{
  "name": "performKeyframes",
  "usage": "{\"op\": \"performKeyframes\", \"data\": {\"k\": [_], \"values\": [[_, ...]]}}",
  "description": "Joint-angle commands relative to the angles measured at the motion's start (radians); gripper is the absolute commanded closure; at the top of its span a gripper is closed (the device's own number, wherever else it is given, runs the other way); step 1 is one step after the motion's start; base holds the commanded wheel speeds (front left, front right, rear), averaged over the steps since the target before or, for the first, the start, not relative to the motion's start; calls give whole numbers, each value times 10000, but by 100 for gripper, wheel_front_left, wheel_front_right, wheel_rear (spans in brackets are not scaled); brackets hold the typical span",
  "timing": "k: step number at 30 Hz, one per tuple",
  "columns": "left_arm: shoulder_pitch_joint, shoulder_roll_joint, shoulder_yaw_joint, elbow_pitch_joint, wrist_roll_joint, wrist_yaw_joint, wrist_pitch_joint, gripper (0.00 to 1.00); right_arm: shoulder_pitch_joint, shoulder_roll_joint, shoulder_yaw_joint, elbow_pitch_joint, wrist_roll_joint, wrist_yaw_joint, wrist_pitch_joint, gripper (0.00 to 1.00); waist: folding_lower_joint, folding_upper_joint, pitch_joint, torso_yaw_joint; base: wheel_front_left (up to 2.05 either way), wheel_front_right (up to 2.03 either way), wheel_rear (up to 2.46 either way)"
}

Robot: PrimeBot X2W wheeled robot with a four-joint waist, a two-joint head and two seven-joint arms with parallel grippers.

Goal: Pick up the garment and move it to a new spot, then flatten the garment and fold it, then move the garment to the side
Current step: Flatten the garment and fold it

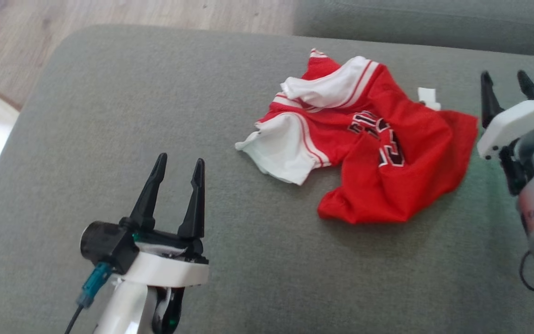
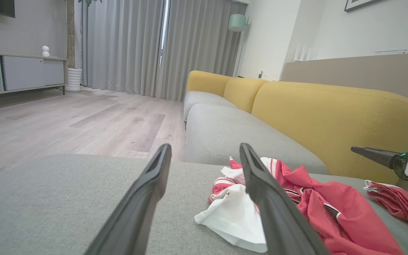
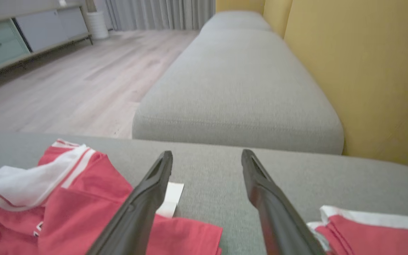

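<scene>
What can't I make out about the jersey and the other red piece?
Jersey lettering: head view, crumpled folds hide it.
Second red garment: right wrist view, bottom edge cuts it off.
White tag: right wrist view, right gripper covers part; print too small.

the garment (image 1: 415, 139) is a red jersey with white striped sleeves and dark lettering. it lies crumpled on the grey cushion (image 1: 155, 106).
</scene>
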Motion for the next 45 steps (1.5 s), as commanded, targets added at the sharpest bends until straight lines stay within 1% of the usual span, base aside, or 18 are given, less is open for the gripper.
{"op": "performKeyframes", "data": {"k": [1, 5, 8, 16, 20, 22, 25, 30, 35, 39, 42, 45], "values": [[-328, 11, 339, -388, 62, 17, -63, 0, -261, 237, 96, -362, -116, -9, -223, 0, -1, -1, -152, -169, 0, 0, 0], [-224, 11, 408, -449, 51, 17, -63, 0, 123, 732, -152, -1321, -312, -9, -573, 0, -1, -1, -410, -471, 0, 0, 0], [-86, 11, 510, -511, 15, 16, -63, 0, 911, 1112, -492, -2615, -360, -9, -620, 0, -1, -1, -574, -695, 0, 0, 0], [198, 11, 806, -622, 7, 31, -63, 0, 4653, 2162, -1450, -7089, -952, -9, -628, 0, -1, -1, -720, -1213, 0, 0, 0], [336, 11, 935, -680, -67, 39, -63, 0, 6205, 2363, -1549, -8472, -944, -9, -628, 0, -1, -1, -687, -1463, 0, 0, 0], [374, 11, 933, -682, -78, 38, -63, 0, 6678, 2377, -1462, -8841, -738, -9, -629, 0, -1, -1, -652, -1532, 0, 0, 0], [353, 11, 919, -693, -93, 36, -63, 0, 6973, 2382, -1395, -9172, -548, -9, -613, 0, -1, -1, -592, -1580, 0, 0, 0], [237, 11, 846, -716, -128, 33, -63, 0, 6929, 2384, -1462, -9494, -634, -9, -427, 0, -1, -1, -470, -1534, 0, 0, 0], [100, 11, 711, -733, -195, 30, -63, 0, 6776, 2385, -1498, -9789, -817, -9, -227, 0, -1, -1, -258, -1314, 0, 0, 0], [-37, 11, 631, -718, -207, 28, -63, 0, 6357, 2385, -1378, -9969, -1286, -9, 94, 0, -1, -1, -7, -1049, 0, 0, 0], [-206, 11, 543, -716, -230, 27, -63, 0, 5700, 2358, -1180, -10025, -1755, -9, 595, 0, -1, -1, 257, -781, 0, 0, 0], [-383, 11, 384, -726, -318, 26, -63, 0, 4835, 2012, -798, -9770, -1988, -9, 1391, 0, -1, -1, 547, -434, 0, 0, 0]]}}
